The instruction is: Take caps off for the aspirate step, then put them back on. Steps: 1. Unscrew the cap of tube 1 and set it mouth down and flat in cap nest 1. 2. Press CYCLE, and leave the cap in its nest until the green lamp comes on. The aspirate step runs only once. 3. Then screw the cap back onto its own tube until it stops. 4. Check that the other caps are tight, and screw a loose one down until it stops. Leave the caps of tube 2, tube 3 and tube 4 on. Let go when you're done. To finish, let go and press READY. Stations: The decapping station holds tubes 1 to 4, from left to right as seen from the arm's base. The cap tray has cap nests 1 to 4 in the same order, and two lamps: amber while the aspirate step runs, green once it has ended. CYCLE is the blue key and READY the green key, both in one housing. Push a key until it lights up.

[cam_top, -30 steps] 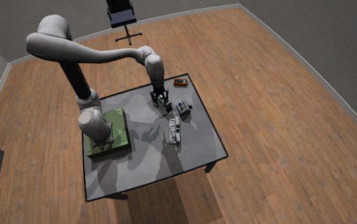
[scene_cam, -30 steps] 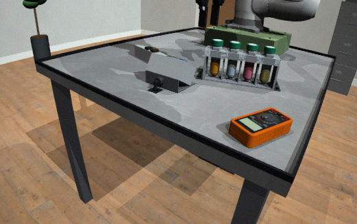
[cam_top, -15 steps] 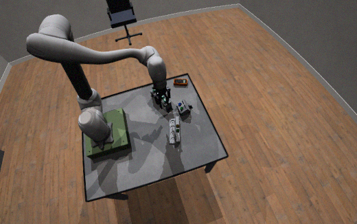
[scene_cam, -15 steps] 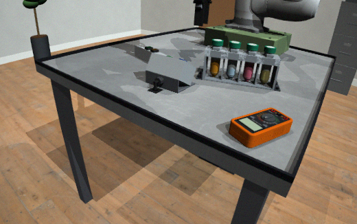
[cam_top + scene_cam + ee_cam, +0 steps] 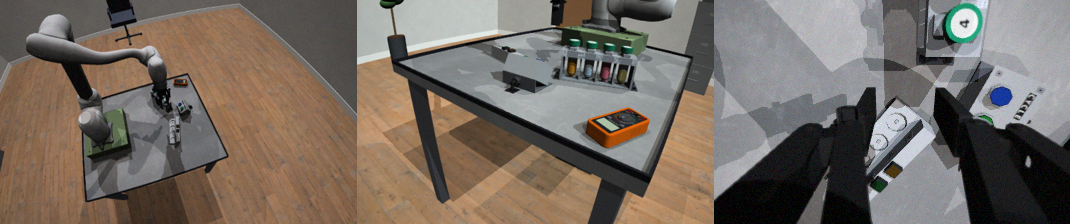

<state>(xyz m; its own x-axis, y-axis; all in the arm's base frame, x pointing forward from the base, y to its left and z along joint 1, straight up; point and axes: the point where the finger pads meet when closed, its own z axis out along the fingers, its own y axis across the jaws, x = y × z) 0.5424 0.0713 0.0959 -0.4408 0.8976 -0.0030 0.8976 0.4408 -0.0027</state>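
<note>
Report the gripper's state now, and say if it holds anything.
Gripper: partly open, holding nothing; jaws hang above the cap tray.

"4" on a green cap

Arm: we see it reach from its green base across the grey table.
Gripper: above the tube station.
Meter: orange, at the far edge.

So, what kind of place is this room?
Probably a lab or workshop room: a grey table carries a rack of capped tubes and an orange multimeter, with a wooden floor and an office chair nearby.
</note>
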